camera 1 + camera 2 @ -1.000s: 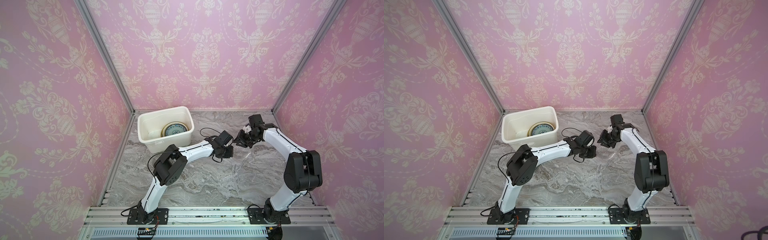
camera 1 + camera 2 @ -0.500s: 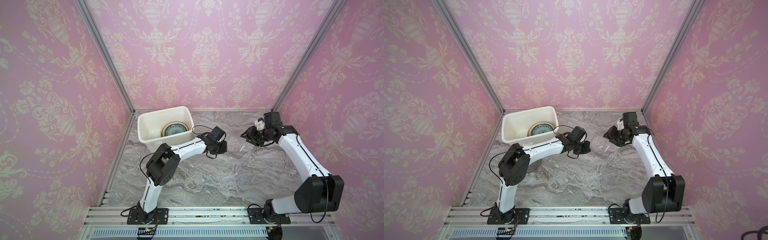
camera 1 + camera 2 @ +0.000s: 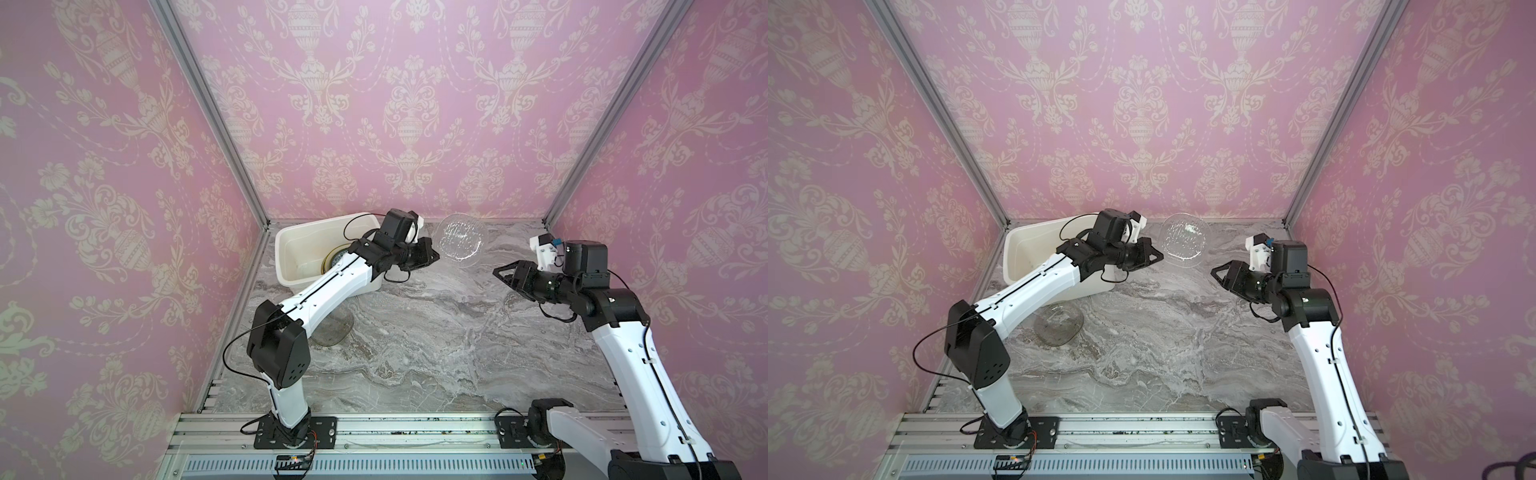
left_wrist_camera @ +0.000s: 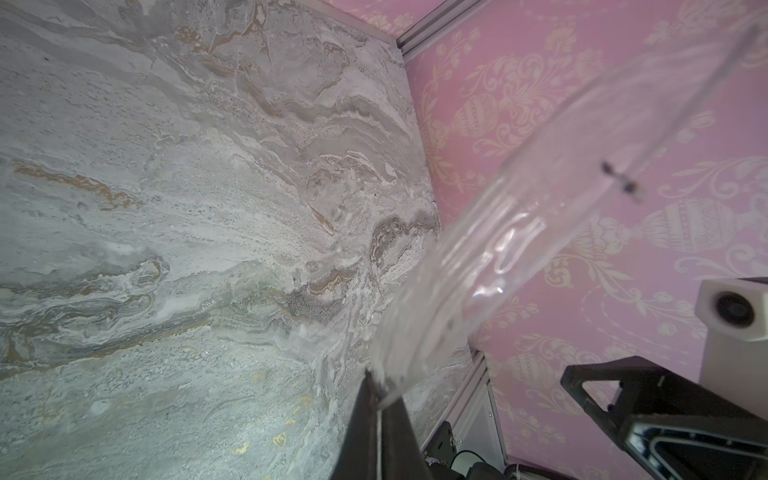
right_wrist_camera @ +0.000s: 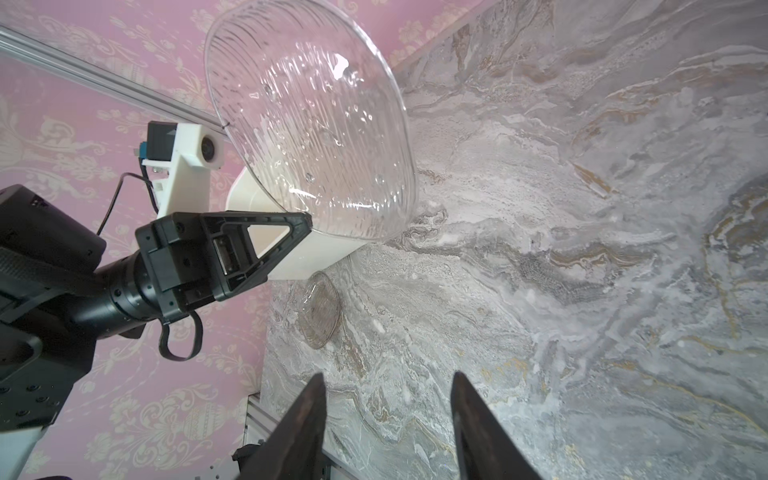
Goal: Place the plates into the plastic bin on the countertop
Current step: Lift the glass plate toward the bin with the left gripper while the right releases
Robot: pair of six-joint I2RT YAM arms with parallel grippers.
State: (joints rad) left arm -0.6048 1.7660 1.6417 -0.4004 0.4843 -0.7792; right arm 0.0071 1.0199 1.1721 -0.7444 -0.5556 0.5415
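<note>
A clear ribbed glass plate point(image 3: 462, 237) point(image 3: 1185, 237) hangs tilted in the air just right of the plastic bin point(image 3: 291, 249) point(image 3: 1021, 249). My left gripper point(image 3: 434, 255) point(image 3: 1158, 257) point(image 4: 380, 395) is shut on the plate's rim point(image 4: 519, 232). My right gripper point(image 3: 500, 278) point(image 3: 1217, 274) point(image 5: 386, 374) stands open and empty, apart from the plate point(image 5: 316, 124), on its right. A yellow-rimmed patterned plate point(image 3: 336, 259) lies inside the bin. A grey glass plate point(image 3: 336, 332) point(image 3: 1059, 328) point(image 5: 320, 309) rests on the countertop point(image 3: 436, 332), partly under the left arm.
The bin point(image 5: 291, 257) stands in the back left corner against the pink walls. An aluminium rail point(image 3: 374, 432) runs along the countertop's front edge with both arm bases on it.
The right gripper has opened, let go of the clear plate and drawn back to the right. The left gripper has lifted the plate and carried it back, close to the bin.
</note>
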